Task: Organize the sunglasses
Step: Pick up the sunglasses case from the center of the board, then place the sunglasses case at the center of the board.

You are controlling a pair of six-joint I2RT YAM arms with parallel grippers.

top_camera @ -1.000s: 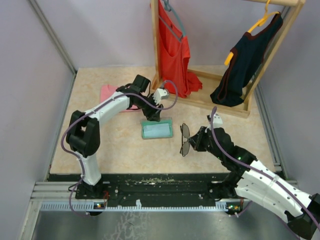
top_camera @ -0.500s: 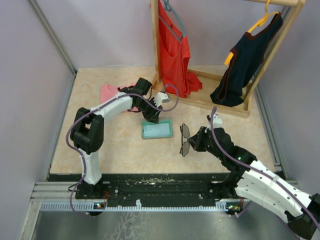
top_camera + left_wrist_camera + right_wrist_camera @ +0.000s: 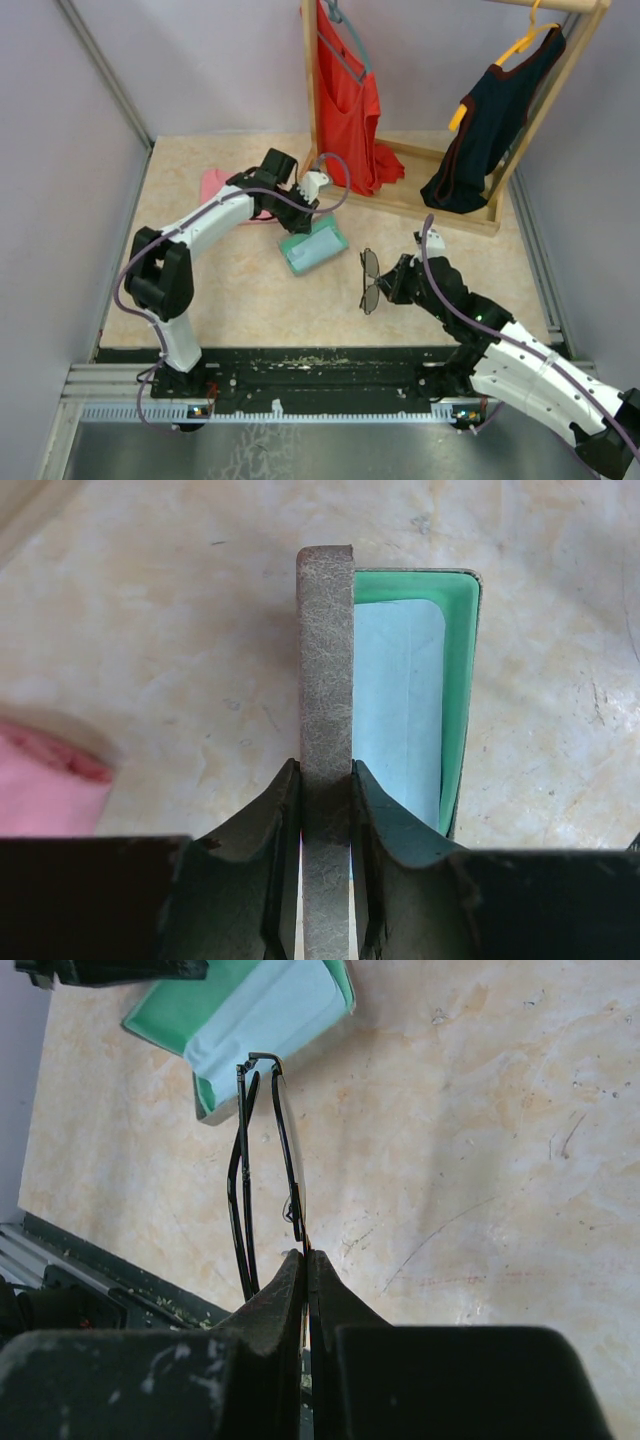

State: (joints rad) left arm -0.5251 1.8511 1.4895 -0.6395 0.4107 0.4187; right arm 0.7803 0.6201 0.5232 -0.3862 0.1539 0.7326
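Observation:
The sunglasses are thin dark wire frames, held folded above the table right of centre. My right gripper is shut on the bridge between the lenses; in the right wrist view the frame sticks out past the pressed fingertips. The grey case lies open with its green lining up and a light blue cloth inside. My left gripper is shut on the case's upright grey lid, one finger on each face. The case sits tilted, just left of the sunglasses.
A pink cloth lies at the back left by the left arm. A wooden clothes rack with a red top and a dark top stands along the back right. Walls close in both sides.
My left gripper has closed on the case lid and turned the case, which now lies tilted. The right arm and the sunglasses have stayed put.

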